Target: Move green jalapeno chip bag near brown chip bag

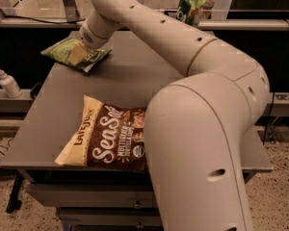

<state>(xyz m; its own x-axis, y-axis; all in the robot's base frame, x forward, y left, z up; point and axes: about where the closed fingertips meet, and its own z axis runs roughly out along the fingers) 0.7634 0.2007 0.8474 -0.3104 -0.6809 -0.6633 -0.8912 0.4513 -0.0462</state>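
The green jalapeno chip bag (61,48) lies at the far left corner of the grey table (135,76), small, crinkly and light green. My gripper (79,56) is down on the bag's right half and covers part of it. The brown chip bag (106,139) lies flat near the table's front edge, with "Sea Salt" in white script; its right end is hidden behind my arm. The two bags are well apart, with bare table between them.
A taller, darker green pouch (190,4) stands at the back behind my arm. A white pump bottle (7,83) stands on a ledge left of the table. My large arm (202,129) covers the table's right half.
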